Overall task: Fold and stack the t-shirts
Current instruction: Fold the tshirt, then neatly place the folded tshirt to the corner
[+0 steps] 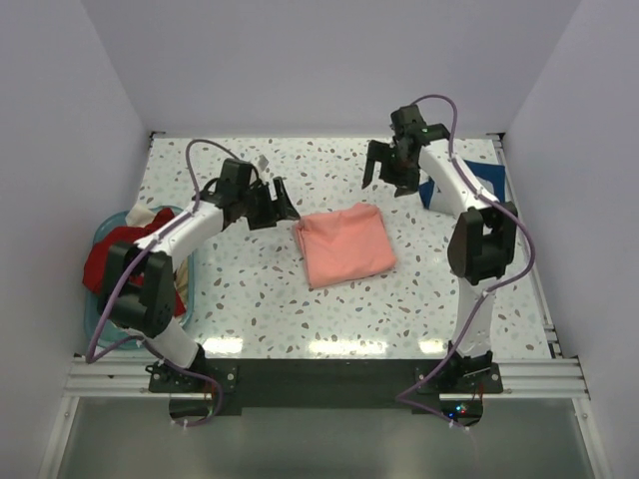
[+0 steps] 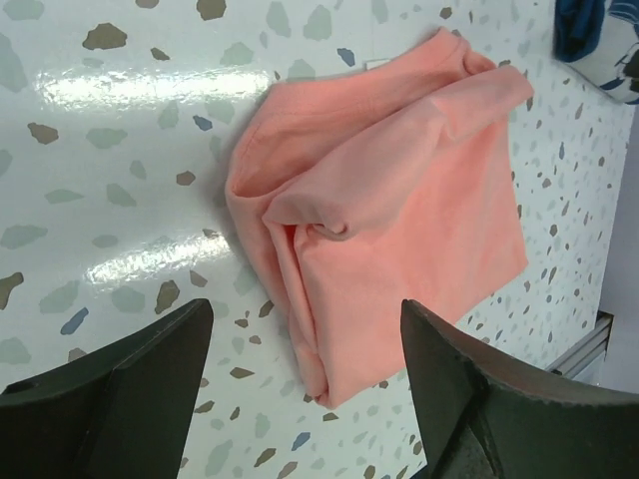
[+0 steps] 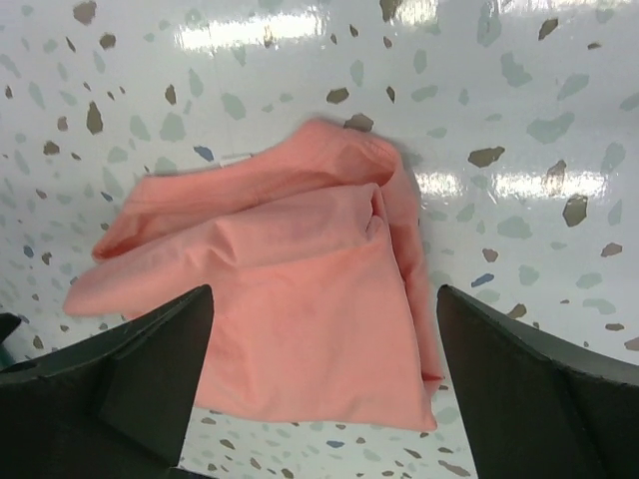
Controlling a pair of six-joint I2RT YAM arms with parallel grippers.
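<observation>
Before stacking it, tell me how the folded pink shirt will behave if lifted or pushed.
The pink shirt is soft, layered cloth with rumpled folds, so it would probably droop and unfold if lifted. It looks thin, so it is likely light. Pushed across the glossy table, it may bunch rather than slide whole.

A plain salmon-pink soft cloth t-shirt (image 1: 344,244) lies folded into a rough, slightly skewed rectangle at the middle of the speckled table (image 1: 250,289), its layers loose and puckered along one edge. A navy blue t-shirt (image 1: 494,180) lies at the far right, partly hidden. A dark red t-shirt (image 1: 105,261) and a cream t-shirt (image 1: 150,216) sit crumpled in the teal plastic basket (image 1: 92,317) at the left
</observation>
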